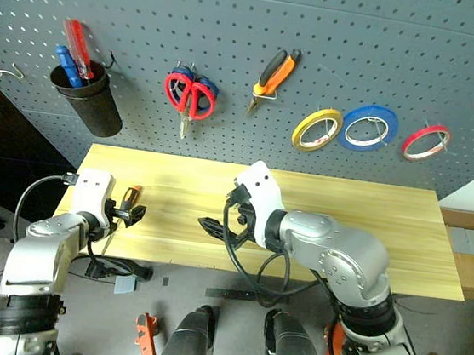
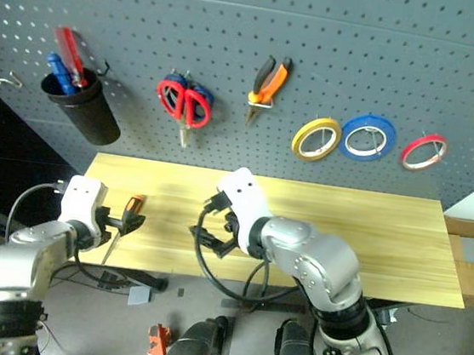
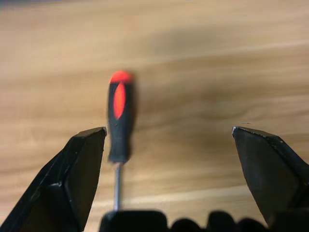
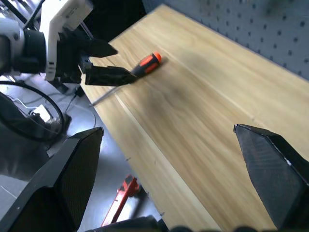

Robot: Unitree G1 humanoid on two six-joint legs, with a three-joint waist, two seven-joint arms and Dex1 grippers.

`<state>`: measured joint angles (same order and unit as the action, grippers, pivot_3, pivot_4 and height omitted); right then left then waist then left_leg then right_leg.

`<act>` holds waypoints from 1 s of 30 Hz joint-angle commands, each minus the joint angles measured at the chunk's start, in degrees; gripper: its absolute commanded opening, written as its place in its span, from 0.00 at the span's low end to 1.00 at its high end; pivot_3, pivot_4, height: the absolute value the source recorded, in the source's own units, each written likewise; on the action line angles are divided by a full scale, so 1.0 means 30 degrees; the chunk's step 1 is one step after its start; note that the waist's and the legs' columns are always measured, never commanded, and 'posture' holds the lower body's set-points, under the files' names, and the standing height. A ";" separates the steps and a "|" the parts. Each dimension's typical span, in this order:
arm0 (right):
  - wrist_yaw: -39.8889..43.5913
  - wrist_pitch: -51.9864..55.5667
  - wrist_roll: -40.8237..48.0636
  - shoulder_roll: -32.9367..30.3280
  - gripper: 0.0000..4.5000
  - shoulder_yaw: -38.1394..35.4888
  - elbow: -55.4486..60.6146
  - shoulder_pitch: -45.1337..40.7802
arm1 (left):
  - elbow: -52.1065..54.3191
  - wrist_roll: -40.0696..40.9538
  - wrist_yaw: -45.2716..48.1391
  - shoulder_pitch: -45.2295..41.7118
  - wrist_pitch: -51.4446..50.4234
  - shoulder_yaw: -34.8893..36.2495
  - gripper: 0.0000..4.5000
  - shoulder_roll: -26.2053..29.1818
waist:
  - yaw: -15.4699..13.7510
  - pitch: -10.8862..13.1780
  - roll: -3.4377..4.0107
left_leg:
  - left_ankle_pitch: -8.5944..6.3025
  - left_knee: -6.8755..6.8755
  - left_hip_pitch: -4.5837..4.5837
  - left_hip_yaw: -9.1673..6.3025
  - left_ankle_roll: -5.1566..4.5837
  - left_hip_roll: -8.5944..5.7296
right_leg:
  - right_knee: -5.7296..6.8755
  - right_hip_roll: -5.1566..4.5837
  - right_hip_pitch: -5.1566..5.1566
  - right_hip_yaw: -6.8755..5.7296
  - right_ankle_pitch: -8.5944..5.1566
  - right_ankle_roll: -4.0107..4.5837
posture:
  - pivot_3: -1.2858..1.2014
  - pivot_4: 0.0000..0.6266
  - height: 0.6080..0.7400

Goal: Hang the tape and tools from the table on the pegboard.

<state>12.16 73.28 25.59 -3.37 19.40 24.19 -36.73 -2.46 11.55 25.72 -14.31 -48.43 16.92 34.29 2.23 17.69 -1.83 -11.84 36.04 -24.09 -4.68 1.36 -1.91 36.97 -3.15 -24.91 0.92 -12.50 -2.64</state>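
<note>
Screwdriver (image 3: 119, 116) lying on table (image 1: 367, 235), left pincer (image 3: 169, 140) spread above it

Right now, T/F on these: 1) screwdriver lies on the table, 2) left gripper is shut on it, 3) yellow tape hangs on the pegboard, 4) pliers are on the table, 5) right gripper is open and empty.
1) True: the screwdriver lies on the table, near its left end.
2) False: the left gripper is open, its fingers either side of the handle.
3) True: the yellow tape hangs on the pegboard.
4) False: the pliers hang on the pegboard.
5) True: the right gripper is open, holding nothing.
</note>
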 commanded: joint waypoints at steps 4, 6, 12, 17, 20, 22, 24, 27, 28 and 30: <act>-0.0201 0.0426 -0.0376 0.0460 1.00 0.0572 -0.0168 -0.0486 | -0.5612 -0.0539 0.0545 -0.2924 0.1497 -0.0849 1.00 0.0931 | 0.0036 0.0214 -0.0031 | -0.0023 0.0000 -0.0126 -0.0010 0.0042 0.0004 | 0.0028 -0.0006 -0.0139 -0.0011 0.0060 0.0096 | 0.50 0.63 1.00; -0.0181 0.0583 -0.0409 0.0525 1.00 0.0663 -0.0132 -0.0488 | -0.7494 -0.0835 0.0647 -0.3911 0.2272 -0.1246 1.00 0.1065 | 0.0125 0.0354 -0.0052 | -0.0023 0.0002 -0.0131 -0.0012 0.0042 0.0010 | 0.0027 -0.0003 -0.0145 -0.0019 0.0061 0.0096 | 0.49 0.64 1.00; -0.0234 0.1040 -0.0539 0.0761 1.00 0.0708 0.0039 -0.0623 | -1.2944 -0.1710 0.0103 -0.6552 0.4473 -0.1787 1.00 0.1144 | 0.0402 0.0491 -0.0095 | -0.0026 0.0002 -0.0175 0.0008 0.0046 0.0011 | 0.0022 -0.0003 -0.0195 -0.0008 0.0060 0.0092 | 0.48 0.65 1.00; -0.0361 0.1004 -0.0820 0.0722 1.00 0.0552 -0.0061 -0.0907 | -1.5271 -0.2257 -0.0014 -0.7423 0.5936 -0.2161 0.91 0.1124 | 0.0528 0.0495 -0.0094 | -0.0026 0.0001 -0.0236 0.0017 0.0047 0.0020 | 0.0050 -0.0007 -0.0278 0.0003 0.0063 0.0095 | 0.47 0.65 1.00; -0.0291 0.0977 -0.0796 0.0830 1.00 0.0249 -0.0132 -0.1067 | -1.5585 -0.1991 -0.0062 -0.7301 0.5858 -0.1907 0.71 0.1127 | 0.0642 0.0494 -0.0095 | -0.0026 0.0005 -0.0235 0.0019 0.0047 0.0031 | 0.0054 -0.0006 -0.0278 0.0004 0.0063 0.0095 | 0.47 0.63 1.00; -0.0248 0.0964 -0.0760 0.0921 1.00 0.0009 -0.0200 -0.1197 | -1.5111 -0.1716 -0.0010 -0.6843 0.5555 -0.1671 0.55 0.1174 | 0.0751 0.0494 -0.0095 | -0.0026 0.0006 -0.0235 0.0019 0.0047 0.0031 | 0.0055 -0.0006 -0.0278 0.0005 0.0063 0.0095 | 0.47 0.61 1.00; -0.0230 0.0772 -0.0890 0.0859 1.00 -0.0003 -0.0329 -0.1279 | -1.4536 -0.1576 -0.0090 -0.6344 0.5346 -0.1450 0.40 0.1205 | 0.0849 0.0490 -0.0101 | -0.0026 0.0004 -0.0235 0.0022 0.0048 0.0032 | 0.0053 -0.0012 -0.0277 0.0012 0.0064 0.0095 | 0.47 0.59 1.00; -0.0142 0.0318 -0.1152 0.0564 1.00 -0.0077 -0.0501 -0.1503 | -1.2711 -0.1159 -0.0609 -0.5029 0.4992 -0.0688 0.21 0.1091 | 0.0953 0.0484 -0.0103 | -0.0028 0.0003 -0.0235 0.0027 0.0051 0.0035 | 0.0052 -0.0042 -0.0281 0.0023 0.0065 0.0095 | 0.47 0.56 1.00; -0.0083 0.0225 -0.1185 0.0475 1.00 -0.0130 -0.0482 -0.1573 | -1.1964 -0.0968 -0.0892 -0.4660 0.5034 -0.0311 0.21 0.0955 | 0.0971 0.0483 -0.0105 | -0.0029 0.0002 -0.0234 0.0031 0.0053 0.0042 | 0.0055 -0.0053 -0.0285 0.0029 0.0066 0.0097 | 0.47 0.56 1.00; 0.0340 -0.0212 -0.1100 0.0113 1.00 -0.0275 -0.0169 -0.1690 | -1.0148 -0.0756 -0.1834 -0.3970 0.5573 0.0417 0.21 0.0667 | 0.0961 0.0481 -0.0108 | -0.0032 0.0001 -0.0236 0.0028 0.0063 0.0064 | 0.0054 -0.0053 -0.0296 0.0023 0.0069 0.0101 | 0.47 0.54 1.00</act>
<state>11.75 74.62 21.60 -2.89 19.24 21.54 -40.66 -37.33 8.72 22.57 -27.65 -32.44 16.07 36.33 5.11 19.13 -2.15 -11.94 36.04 -24.80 -4.60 1.56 -1.69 37.14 -3.31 -25.82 0.98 -12.29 -2.33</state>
